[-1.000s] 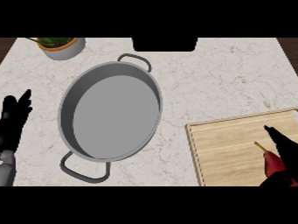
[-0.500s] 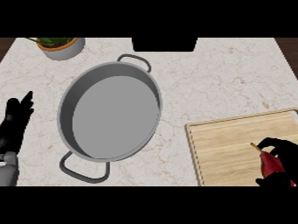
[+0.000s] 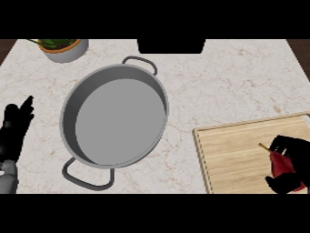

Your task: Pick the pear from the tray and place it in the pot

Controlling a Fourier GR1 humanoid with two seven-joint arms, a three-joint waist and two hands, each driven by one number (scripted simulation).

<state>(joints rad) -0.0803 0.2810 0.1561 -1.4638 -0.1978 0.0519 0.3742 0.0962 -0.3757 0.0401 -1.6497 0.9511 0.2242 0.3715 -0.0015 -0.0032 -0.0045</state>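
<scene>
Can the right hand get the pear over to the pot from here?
Probably yes. The right hand is curled round the pear on the tray, and bare counter lies between it and the pot.

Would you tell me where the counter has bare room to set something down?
The widest bare patch lies right of the pot and above the tray. A narrower strip runs between the pot and the left hand. The tray's left half is bare. Its right end is crowded: the right hand curls round the pear.

Grey pot (image 3: pixel 114 119); red pear (image 3: pixel 281 164); pale wood tray (image 3: pixel 234 157); marbled counter (image 3: pixel 231 86).
</scene>
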